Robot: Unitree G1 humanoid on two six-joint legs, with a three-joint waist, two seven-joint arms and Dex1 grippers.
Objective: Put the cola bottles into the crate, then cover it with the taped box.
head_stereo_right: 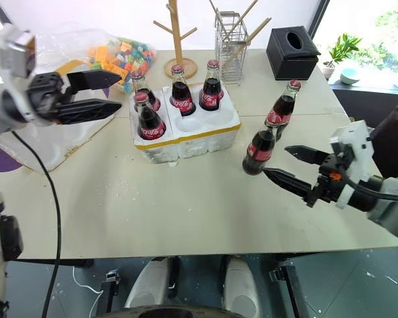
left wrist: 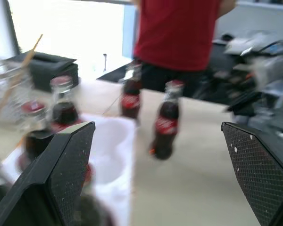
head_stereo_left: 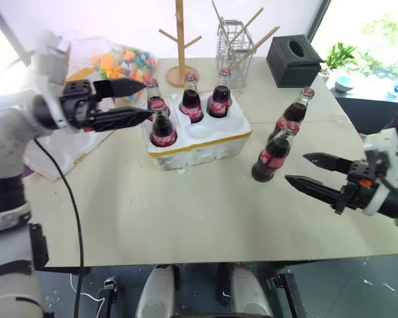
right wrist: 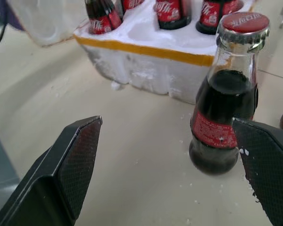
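Four cola bottles (head_stereo_left: 163,128) upright in the crate (head_stereo_left: 199,142), mid-counter (head_stereo_left: 186,212). Two more (head_stereo_left: 273,154) stand on the counter just right of it. Left gripper (head_stereo_left: 136,101) fingers wide, empty, beside the crate. Right gripper (head_stereo_left: 305,169) fingers wide, empty, near the closest loose bottle.

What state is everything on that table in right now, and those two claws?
crate: four cola bottles standing in it, two wells bare
two cola bottles on the table: upright, capped, outside the crate
left gripper: open, holding nothing
right gripper: open, beside the nearer loose bottle
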